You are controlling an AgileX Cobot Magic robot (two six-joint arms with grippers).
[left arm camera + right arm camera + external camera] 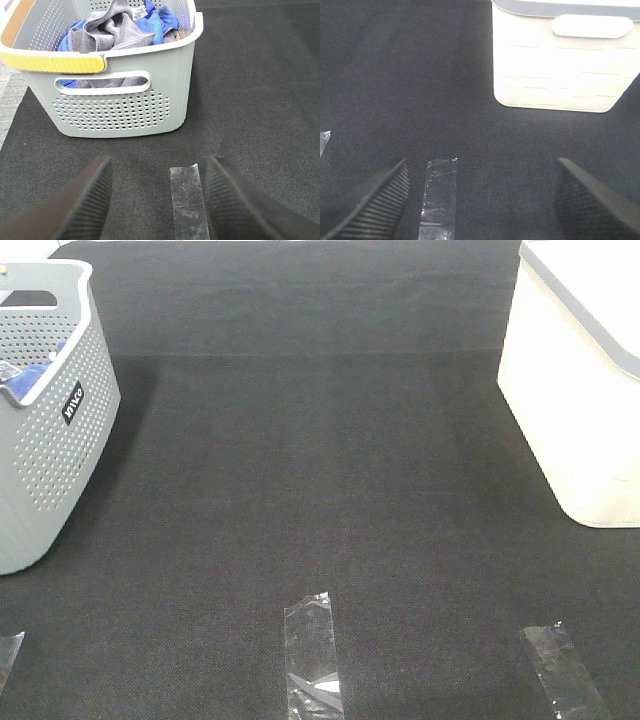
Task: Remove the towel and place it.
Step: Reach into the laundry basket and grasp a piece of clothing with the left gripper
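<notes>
The grey towel (112, 27) lies crumpled in the grey perforated basket (120, 107), mixed with a bright blue cloth (162, 17). In the exterior high view the basket (45, 430) stands at the far left, with only blue cloth (30, 375) showing inside; the towel is hidden there. My left gripper (157, 200) is open and empty, high over the black mat, a short way in front of the basket. My right gripper (480, 200) is open and empty, facing a white bin. Neither gripper shows in the exterior high view.
A white bin (580, 380) with a grey rim stands at the right; it also shows in the right wrist view (560, 60). Clear tape strips (312, 655) (562, 668) mark the black mat (320, 470) near the front. The basket has a yellow-padded handle (55, 60).
</notes>
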